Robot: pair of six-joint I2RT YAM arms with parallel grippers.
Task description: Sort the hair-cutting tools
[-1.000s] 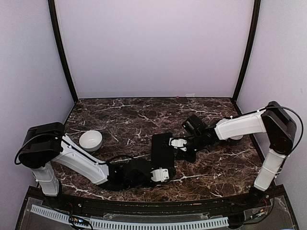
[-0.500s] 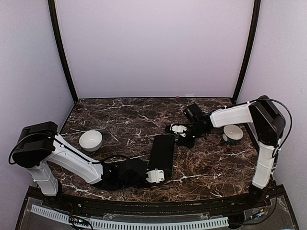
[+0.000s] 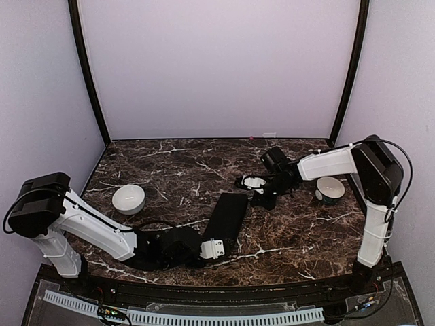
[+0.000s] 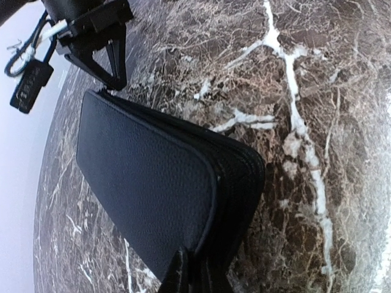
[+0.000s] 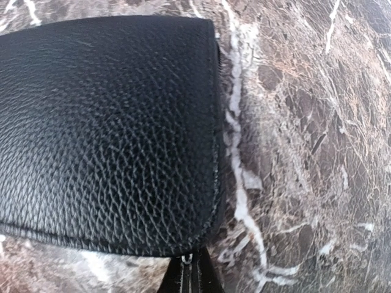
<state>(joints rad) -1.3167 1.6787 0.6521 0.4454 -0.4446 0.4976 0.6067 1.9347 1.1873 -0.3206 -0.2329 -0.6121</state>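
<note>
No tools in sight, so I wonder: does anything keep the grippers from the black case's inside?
Yes, the black case itself: it lies closed on the table, left gripper clamped on its near end, right gripper shut at its far corner.

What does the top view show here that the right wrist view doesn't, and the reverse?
Only top: the left bowl, the right bowl, and the left gripper clamping the near end of the case. Only right wrist: the case's pebbled grain and zip edge, with the right gripper shut at that edge. Both: the case on the marble table.
</note>
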